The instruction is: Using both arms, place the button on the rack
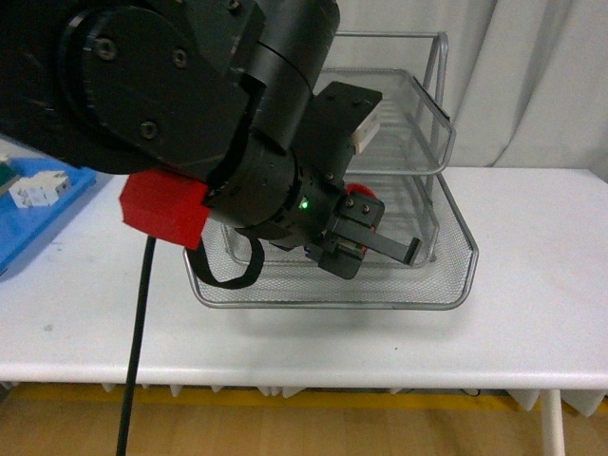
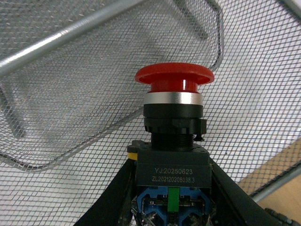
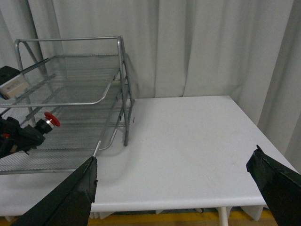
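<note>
The left gripper clamps the button by its black body, red cap pointing ahead of the fingers, inside the rack, over its bottom tier. The right gripper gapes wide in front of the table, the rack well apart from it.

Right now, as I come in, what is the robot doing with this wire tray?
The left gripper has its fingers shut on the dark body of the button, red cap free, and holds it inside the rack, above the lowest tier. It is not released yet. The right gripper hangs open in front of the white table, holding nothing.
</note>
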Controlling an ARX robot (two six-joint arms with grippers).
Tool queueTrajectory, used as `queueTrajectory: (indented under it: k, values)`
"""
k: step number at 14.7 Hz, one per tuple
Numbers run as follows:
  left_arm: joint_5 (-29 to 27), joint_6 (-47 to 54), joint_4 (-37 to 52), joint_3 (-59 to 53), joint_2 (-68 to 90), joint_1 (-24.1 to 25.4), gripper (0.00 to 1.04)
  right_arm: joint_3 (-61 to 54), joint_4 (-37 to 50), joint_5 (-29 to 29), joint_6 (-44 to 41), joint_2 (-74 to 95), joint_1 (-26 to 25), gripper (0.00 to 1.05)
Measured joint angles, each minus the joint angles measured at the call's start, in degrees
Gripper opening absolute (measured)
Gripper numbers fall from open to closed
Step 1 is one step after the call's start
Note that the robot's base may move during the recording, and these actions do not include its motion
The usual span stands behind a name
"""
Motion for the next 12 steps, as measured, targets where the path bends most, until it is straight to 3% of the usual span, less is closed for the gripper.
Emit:
queueTrajectory:
  k: [5,11,12]
  values:
    - [2.78,5.09,-9.81,15.76,9.05,1.64,0.36,0.0,0.0,0.0,0.02,0.0,0.0,0.98]
    - [5.9,13.4,-15.76,22.53,13.73,4.48,0.36,0.0,0.0,0.0,0.0,0.0,0.0,0.98]
    - [6.32,13.64,-15.82,22.86,13.77,4.83,0.46,0.0,0.0,0.0,0.0,0.0,0.0,0.98]
